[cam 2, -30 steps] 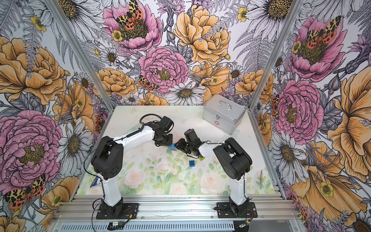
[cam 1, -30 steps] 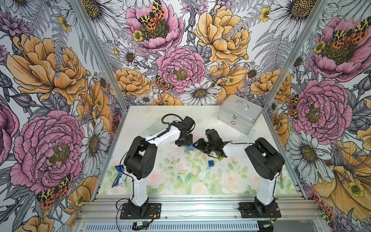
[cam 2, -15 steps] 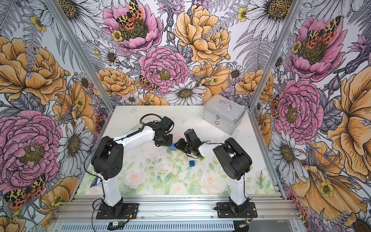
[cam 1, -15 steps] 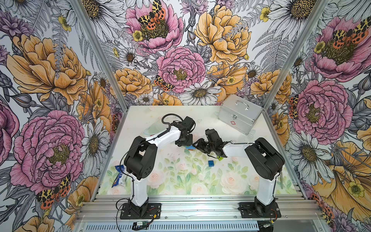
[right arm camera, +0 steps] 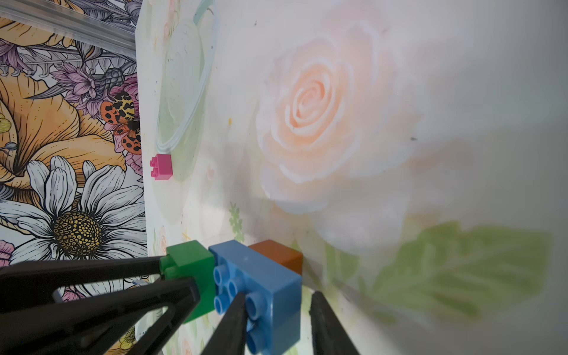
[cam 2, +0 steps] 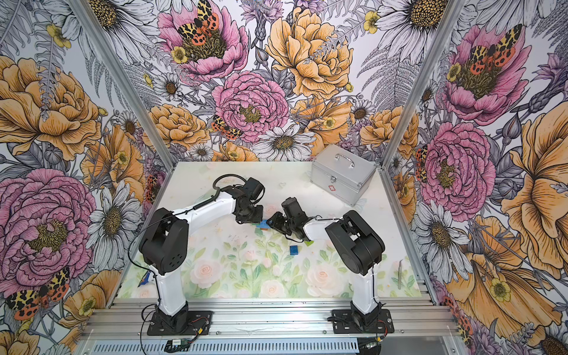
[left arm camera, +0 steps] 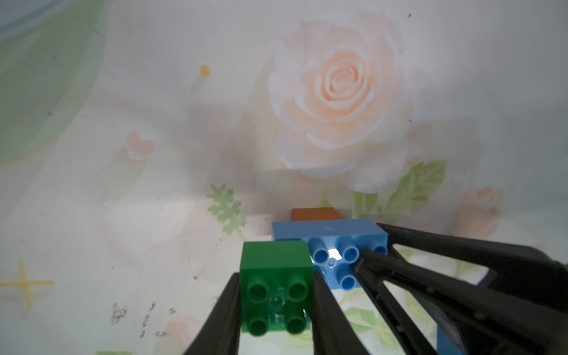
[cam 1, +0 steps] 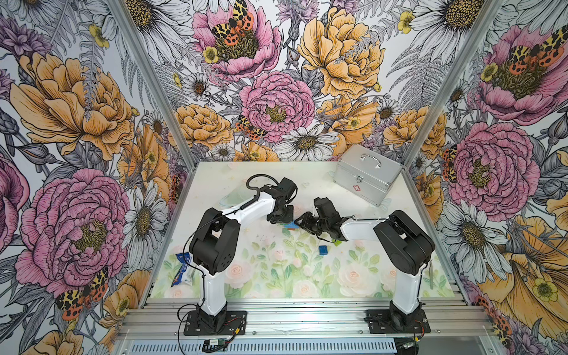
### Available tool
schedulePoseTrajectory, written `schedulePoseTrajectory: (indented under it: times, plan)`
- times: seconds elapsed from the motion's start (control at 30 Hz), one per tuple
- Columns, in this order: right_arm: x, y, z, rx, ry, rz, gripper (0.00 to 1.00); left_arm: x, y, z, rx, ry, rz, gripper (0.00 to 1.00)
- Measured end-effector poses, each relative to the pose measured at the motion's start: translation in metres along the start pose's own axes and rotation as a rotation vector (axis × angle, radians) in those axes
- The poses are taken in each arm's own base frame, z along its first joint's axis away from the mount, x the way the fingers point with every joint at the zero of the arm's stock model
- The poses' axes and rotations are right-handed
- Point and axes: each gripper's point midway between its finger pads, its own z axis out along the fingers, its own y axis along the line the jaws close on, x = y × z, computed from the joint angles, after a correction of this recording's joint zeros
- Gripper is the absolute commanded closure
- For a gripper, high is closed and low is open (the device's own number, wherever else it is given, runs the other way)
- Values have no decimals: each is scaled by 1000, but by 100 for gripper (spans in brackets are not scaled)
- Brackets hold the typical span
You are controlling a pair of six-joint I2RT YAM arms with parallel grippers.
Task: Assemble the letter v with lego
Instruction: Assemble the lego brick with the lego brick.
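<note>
Flowered mat (cam 1: pixel 276 276) bears the half-built V (cam 1: pixel 290 226) mid-table, left gripper (left arm camera: pixel 276 295) pinching the dark green brick (left arm camera: pixel 275 261) and right gripper (right arm camera: pixel 278 298) clamping the light blue bar (right arm camera: pixel 261 264), likely bracing both for pressing together.

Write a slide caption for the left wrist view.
Left claw grips a green brick beside the light blue brick held by the right claw.
</note>
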Motion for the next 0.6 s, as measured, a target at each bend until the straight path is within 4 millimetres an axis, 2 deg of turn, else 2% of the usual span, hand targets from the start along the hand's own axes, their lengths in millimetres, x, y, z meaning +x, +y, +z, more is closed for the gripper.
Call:
schedulePoseTrajectory:
  times: [0.43, 0.6]
  plan:
    - [0, 0, 0, -1, 0, 0, 64, 2, -3, 3, -37, -6, 25, 92]
    - [0, 0, 0, -1, -1, 0, 64, 2, -3, 3, -46, -3, 29, 87]
